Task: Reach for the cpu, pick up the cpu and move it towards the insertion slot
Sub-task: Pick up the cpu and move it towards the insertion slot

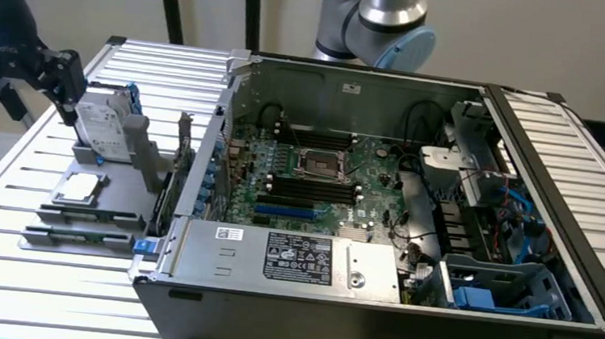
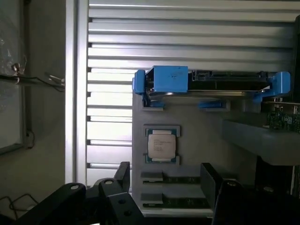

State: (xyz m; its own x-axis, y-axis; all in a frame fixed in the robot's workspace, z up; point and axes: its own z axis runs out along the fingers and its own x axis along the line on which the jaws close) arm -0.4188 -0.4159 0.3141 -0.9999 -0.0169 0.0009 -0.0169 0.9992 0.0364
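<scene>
The cpu (image 1: 80, 187) (image 2: 161, 145), a small flat silver-grey chip, lies in a grey holder on the slatted table at the exterior view's left, outside the computer case. My gripper (image 1: 59, 85) (image 2: 166, 180) hovers above that holder. It is open, and its black fingers (image 2: 123, 176) stand apart well above the cpu without touching it. Inside the case, the insertion slot (image 1: 322, 165) is a square socket with a metal frame on the motherboard.
An upright silver hard drive (image 1: 106, 126) (image 2: 211, 82) in a blue-edged bracket stands just beyond the cpu. Two memory sticks (image 1: 80, 225) (image 2: 176, 187) lie on the near side of it. The open case wall (image 1: 199, 169) rises between the holder and the motherboard.
</scene>
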